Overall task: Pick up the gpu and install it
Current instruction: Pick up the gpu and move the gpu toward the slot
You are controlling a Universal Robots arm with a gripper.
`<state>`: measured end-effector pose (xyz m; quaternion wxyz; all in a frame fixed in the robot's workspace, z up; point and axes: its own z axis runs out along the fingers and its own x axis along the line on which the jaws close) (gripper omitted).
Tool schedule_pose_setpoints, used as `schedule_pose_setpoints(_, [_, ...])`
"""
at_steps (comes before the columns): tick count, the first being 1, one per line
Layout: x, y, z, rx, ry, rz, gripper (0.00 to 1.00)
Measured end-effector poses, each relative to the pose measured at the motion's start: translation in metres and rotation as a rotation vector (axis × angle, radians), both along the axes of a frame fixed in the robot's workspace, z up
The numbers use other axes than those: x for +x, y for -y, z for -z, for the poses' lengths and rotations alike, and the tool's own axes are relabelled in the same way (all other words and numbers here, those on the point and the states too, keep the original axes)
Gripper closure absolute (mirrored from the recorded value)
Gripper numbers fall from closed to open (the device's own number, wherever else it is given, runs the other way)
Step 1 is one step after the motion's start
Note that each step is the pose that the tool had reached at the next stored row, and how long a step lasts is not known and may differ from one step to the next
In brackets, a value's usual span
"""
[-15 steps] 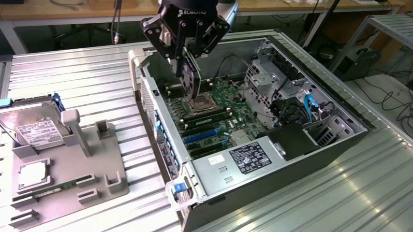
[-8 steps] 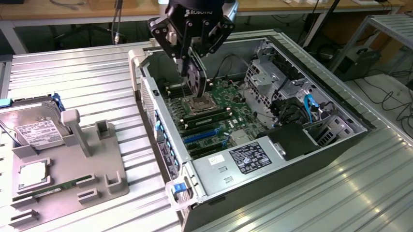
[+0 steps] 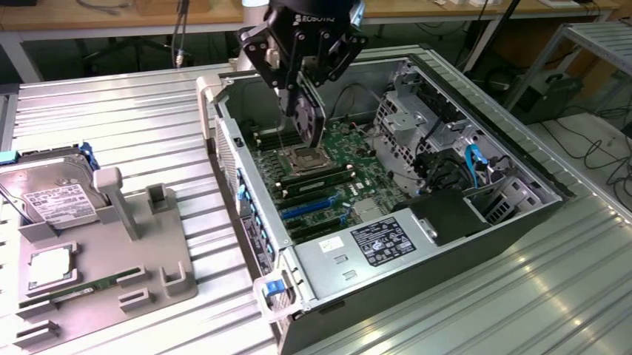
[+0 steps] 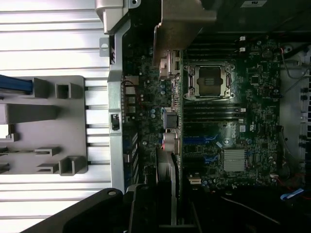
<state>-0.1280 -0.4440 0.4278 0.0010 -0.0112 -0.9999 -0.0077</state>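
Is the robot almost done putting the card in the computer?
About halfway. Done: the graphics card is picked up, gripped on edge by the tool. In hand: it hangs over the open computer, above the green board, near the square chip socket. Left: it is not plugged in yet, and the blue slots are bare.

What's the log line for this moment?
jaws: shut on gpu | gpu: edge-on, hanging over motherboard | place: inside open case | install: not seated in a slot
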Motion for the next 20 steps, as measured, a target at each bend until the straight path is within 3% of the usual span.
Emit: schedule_pose_setpoints(20, [0.024, 0.0000, 0.0012, 0.0000, 0.0000, 0.000, 0.72])
